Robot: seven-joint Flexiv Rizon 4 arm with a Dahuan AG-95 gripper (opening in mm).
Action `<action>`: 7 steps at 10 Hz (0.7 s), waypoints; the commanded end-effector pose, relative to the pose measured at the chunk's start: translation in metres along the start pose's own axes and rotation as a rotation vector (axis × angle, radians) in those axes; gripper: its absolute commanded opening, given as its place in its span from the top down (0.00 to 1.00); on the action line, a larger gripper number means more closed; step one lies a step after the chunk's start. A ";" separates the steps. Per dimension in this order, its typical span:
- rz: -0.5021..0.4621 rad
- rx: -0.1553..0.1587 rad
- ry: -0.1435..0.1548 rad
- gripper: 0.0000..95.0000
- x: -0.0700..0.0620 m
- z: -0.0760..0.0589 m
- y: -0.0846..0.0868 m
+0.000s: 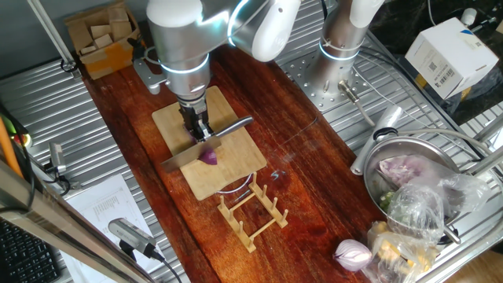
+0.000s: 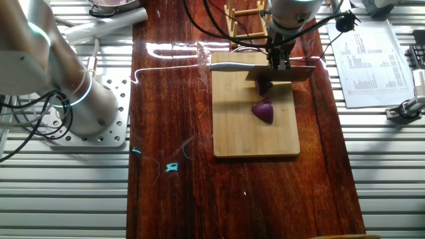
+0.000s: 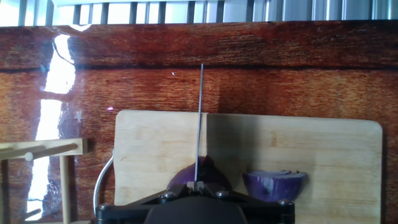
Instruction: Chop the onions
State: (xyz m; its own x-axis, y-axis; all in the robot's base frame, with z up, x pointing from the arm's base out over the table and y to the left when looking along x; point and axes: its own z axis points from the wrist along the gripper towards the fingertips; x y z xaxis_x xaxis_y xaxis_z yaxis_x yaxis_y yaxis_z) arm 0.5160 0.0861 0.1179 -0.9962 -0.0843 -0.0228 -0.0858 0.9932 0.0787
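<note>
A bamboo cutting board [image 1: 232, 177] [image 2: 232, 126] [image 3: 155, 146] lies on the dark wooden tabletop. My gripper [image 1: 198, 130] [image 2: 279, 63] [image 3: 198, 185] is shut on a cleaver [image 1: 182, 159] [image 2: 287, 74], held level over the board. In the hand view its blade [image 3: 200, 118] shows edge-on. One purple onion wedge [image 2: 263, 87] [image 3: 210, 174] sits directly under the blade, partly hidden by it. A second onion wedge [image 1: 208, 157] [image 2: 263, 111] [image 3: 275, 183] lies on the board just beside the blade, apart from it.
A wooden rack [image 1: 251, 212] [image 2: 242, 13] [image 3: 43, 149] stands just off the board's end. A whole pale onion [image 1: 352, 253], a metal bowl [image 1: 409, 169] with bagged food, and my own arm's base [image 2: 86, 106] flank the table. A printed sheet [image 2: 368, 60] lies alongside.
</note>
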 end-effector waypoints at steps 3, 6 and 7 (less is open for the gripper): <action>0.006 0.000 0.010 1.00 0.001 -0.003 -0.001; 0.003 -0.001 0.011 1.00 0.002 -0.003 -0.001; 0.002 -0.001 0.011 1.00 0.002 -0.004 -0.001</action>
State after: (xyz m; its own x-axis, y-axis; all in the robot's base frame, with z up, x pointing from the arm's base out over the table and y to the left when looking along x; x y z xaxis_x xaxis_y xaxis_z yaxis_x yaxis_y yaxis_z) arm 0.5147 0.0847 0.1205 -0.9965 -0.0828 -0.0134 -0.0836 0.9932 0.0807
